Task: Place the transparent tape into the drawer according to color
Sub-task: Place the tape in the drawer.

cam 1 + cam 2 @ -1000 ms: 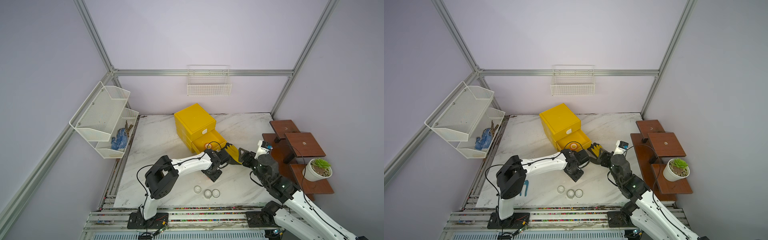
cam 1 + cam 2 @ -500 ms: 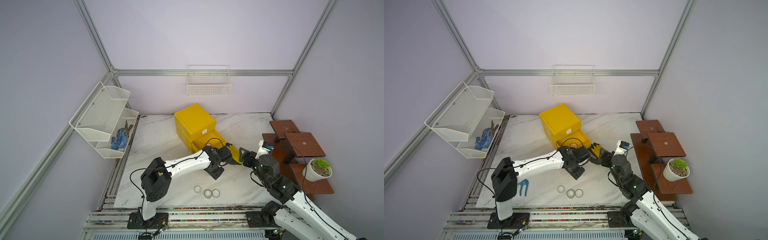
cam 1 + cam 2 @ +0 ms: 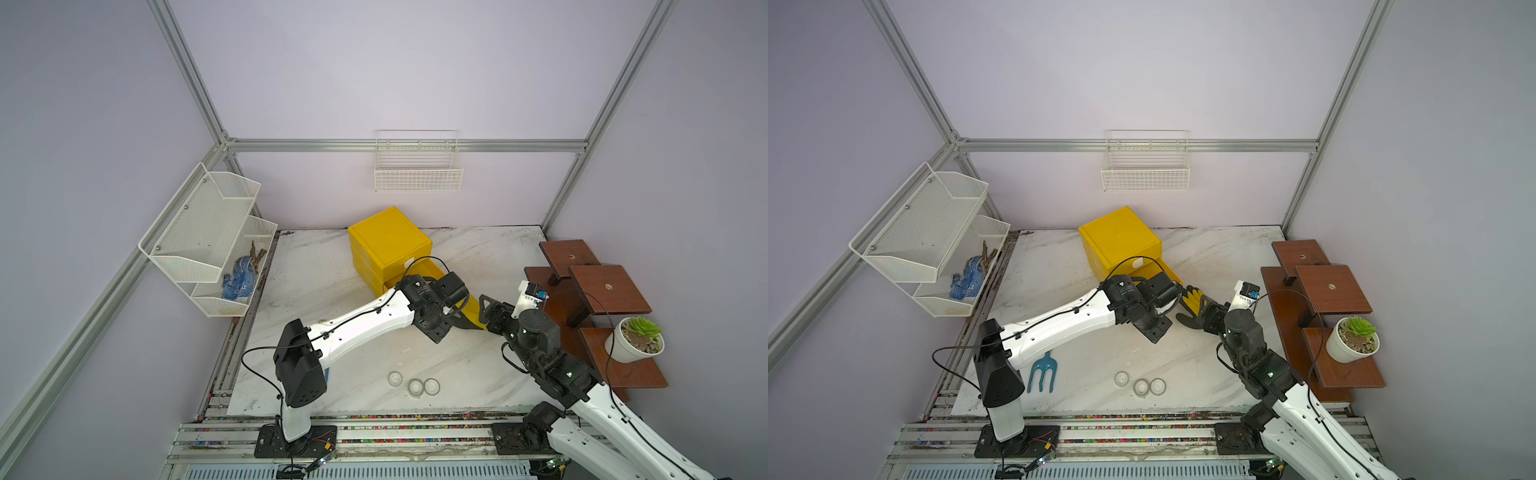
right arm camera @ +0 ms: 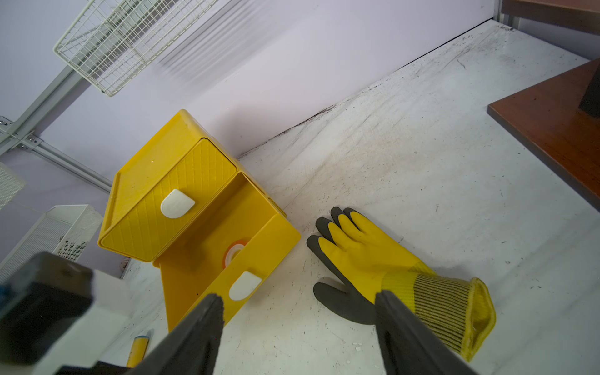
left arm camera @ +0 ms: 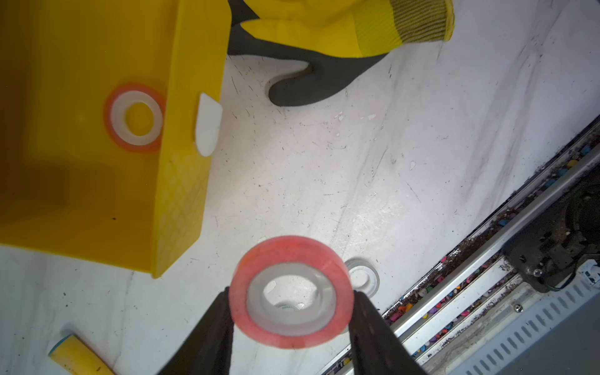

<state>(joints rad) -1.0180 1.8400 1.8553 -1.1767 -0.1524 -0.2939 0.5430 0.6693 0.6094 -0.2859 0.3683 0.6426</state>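
Note:
My left gripper point(image 5: 292, 296) is shut on an orange-red transparent tape roll point(image 5: 293, 247), held above the table just off the front corner of the open drawer point(image 5: 181, 136). Another orange-red roll point(image 5: 136, 117) lies flat inside that drawer. The drawer point(image 3: 430, 269) sticks out of the yellow cabinet point(image 3: 388, 241), below the shut top drawer point(image 4: 168, 207). Three clear rolls point(image 3: 415, 386) lie together near the table's front edge in both top views point(image 3: 1141, 387). My right gripper point(image 4: 298, 324) hangs open and holds nothing, by the right end of a glove.
A yellow and grey glove point(image 4: 373, 256) lies right of the open drawer. A teal hand fork point(image 3: 1043, 372) lies at the front left. A brown stepped shelf point(image 3: 602, 291) with a potted plant point(image 3: 633, 338) lines the right side. White wire baskets point(image 3: 417, 166) hang on the walls.
My left arm has swung its elbow leftward and carried the orange-red roll a little closer to the open drawer. The right arm has stayed put.

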